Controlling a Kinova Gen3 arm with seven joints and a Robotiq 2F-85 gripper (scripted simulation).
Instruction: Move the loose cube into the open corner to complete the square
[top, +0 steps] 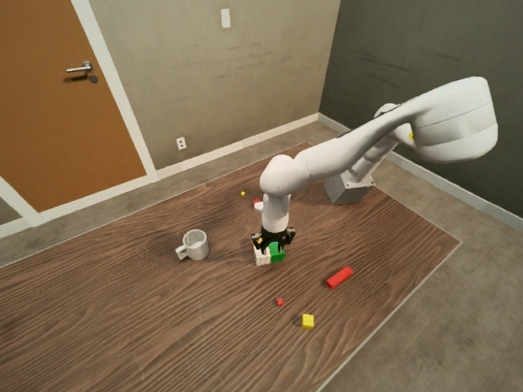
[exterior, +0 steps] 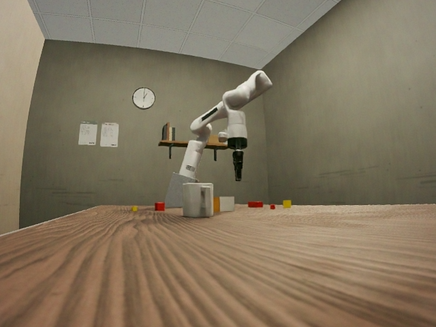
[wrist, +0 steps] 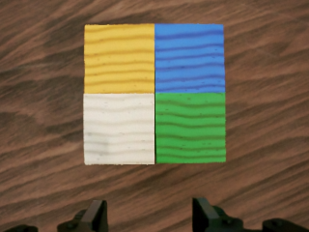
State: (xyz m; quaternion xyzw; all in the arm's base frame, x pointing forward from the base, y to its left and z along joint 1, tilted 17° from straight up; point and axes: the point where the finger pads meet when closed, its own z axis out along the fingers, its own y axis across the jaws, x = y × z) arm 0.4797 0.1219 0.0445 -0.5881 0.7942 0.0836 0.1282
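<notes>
Four cubes form a tight square on the wooden table. In the wrist view the yellow cube (wrist: 119, 58) and the blue cube (wrist: 189, 58) sit at the top, with the white cube (wrist: 119, 128) and the green cube (wrist: 190, 128) below them, faces touching. The white cube (top: 261, 256) (exterior: 226, 204) and the green cube (top: 277, 254) also show in the top view, and the white cube in the exterior view. My gripper (wrist: 150, 217) (top: 272, 243) (exterior: 238, 176) hangs well above the square. It is open, with nothing between the fingers.
A white mug (top: 195, 244) (exterior: 197, 199) stands left of the cubes. A red bar (top: 339, 277) (exterior: 255, 204), a small red cube (top: 279, 301) and a yellow block (top: 307, 321) (exterior: 287, 204) lie to the right. A red block (exterior: 159, 206) and a tiny yellow cube (top: 243, 193) lie behind.
</notes>
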